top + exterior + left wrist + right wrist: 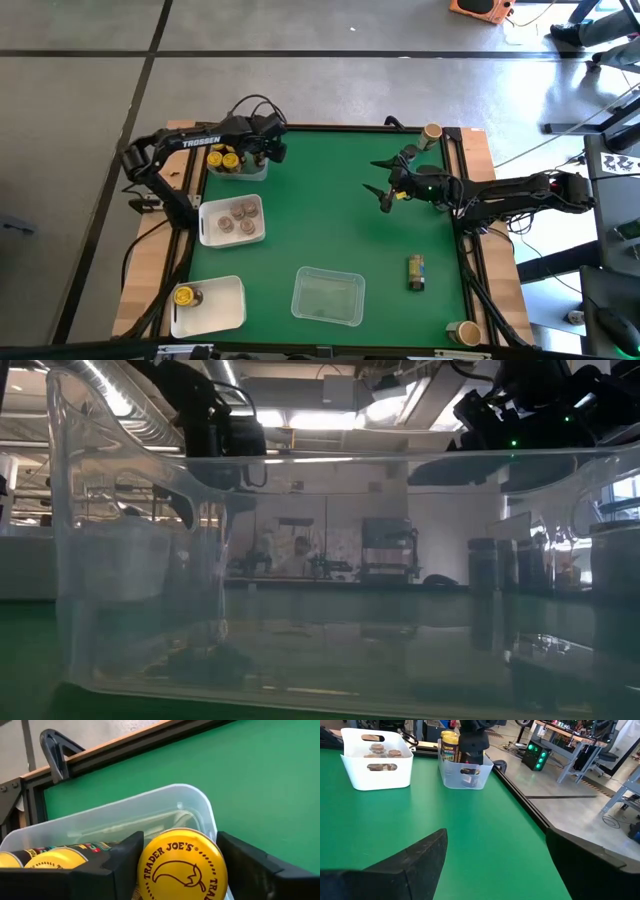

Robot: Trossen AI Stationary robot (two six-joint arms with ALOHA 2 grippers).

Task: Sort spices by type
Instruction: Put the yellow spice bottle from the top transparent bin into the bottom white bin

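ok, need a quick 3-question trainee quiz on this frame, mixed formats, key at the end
1. True or false: the left gripper is over the clear tray at the table's far left corner, with a yellow-lidded jar between its fingers.
2. Multiple choice: the brown-lidded jars sit in
A. the white tray by the left edge
B. the clear tray near the front
C. the bare mat
3. Fill in: the single jar lying on its side on the mat is on the ___ arm's side of the table.

Key: 1 true; 2 A; 3 right. The right gripper hangs open over bare mat, holding nothing.
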